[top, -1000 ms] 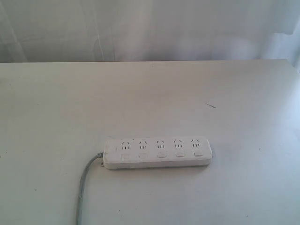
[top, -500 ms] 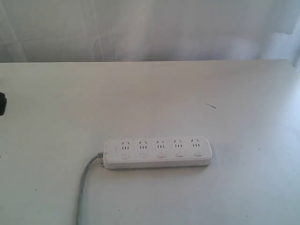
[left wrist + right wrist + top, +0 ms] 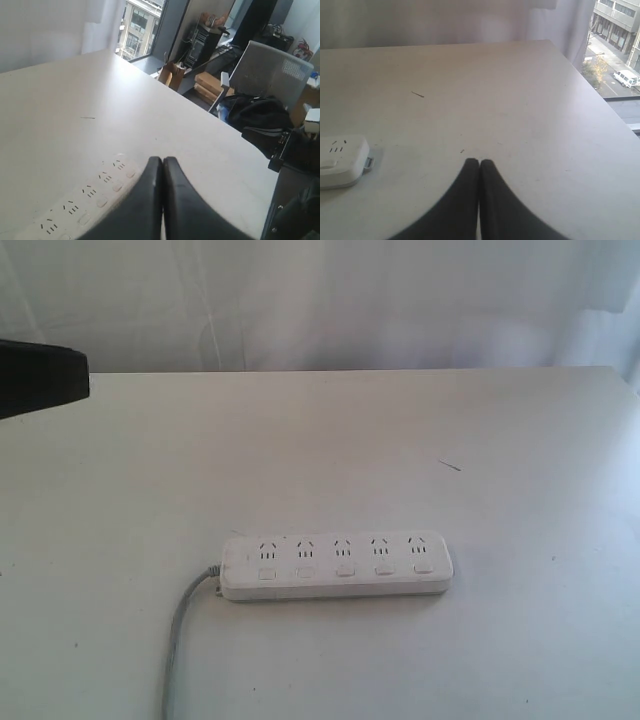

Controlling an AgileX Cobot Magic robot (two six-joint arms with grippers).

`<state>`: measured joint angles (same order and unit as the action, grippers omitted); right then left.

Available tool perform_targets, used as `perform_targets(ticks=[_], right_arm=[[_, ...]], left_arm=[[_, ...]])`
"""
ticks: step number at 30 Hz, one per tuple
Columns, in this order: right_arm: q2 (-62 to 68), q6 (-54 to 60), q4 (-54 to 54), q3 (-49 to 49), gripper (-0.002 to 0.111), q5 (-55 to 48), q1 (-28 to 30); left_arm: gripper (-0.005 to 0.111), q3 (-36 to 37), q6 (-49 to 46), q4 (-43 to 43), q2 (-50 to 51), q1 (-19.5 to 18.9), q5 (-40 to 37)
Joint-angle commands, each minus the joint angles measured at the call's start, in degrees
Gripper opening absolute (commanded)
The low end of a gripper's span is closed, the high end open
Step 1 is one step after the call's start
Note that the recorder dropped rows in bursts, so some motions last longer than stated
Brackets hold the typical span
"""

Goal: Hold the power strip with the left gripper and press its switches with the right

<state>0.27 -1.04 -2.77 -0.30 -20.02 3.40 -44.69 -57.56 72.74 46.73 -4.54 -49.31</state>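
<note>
The white power strip lies flat near the table's front, its grey cord trailing off its left end. Its switches form a row below the sockets. My left gripper enters at the exterior view's left edge, high and far from the strip, touching nothing. In the left wrist view it is shut and empty, with the strip below and beside it. My right gripper is shut and empty over bare table, apart from the strip's end. It is outside the exterior view.
A thin dark speck lies on the white table behind the strip. A white curtain hangs along the far edge. Past the table's right edge are a grey chair, black bags and cardboard boxes.
My left gripper has come in from the exterior view's left edge, now higher and reaching farther into the picture. The power strip and cord have not moved.
</note>
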Motion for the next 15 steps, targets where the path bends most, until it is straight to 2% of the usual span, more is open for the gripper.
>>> perform_targets(ticks=[1, 8, 15], right_arm=[[-0.27, -0.19, -0.21, 0.30, 0.000, 0.39, -0.16], [-0.27, -0.19, -0.21, 0.30, 0.000, 0.39, -0.16], [-0.27, -0.19, -0.21, 0.30, 0.000, 0.39, -0.16]], left_arm=[[0.000, 0.23, 0.48, 2.58, 0.02, 0.15, 0.90], [0.000, 0.23, -0.93, 4.05, 0.02, 0.15, 4.70], [0.000, 0.23, -1.34, 5.16, 0.02, 0.15, 4.74]])
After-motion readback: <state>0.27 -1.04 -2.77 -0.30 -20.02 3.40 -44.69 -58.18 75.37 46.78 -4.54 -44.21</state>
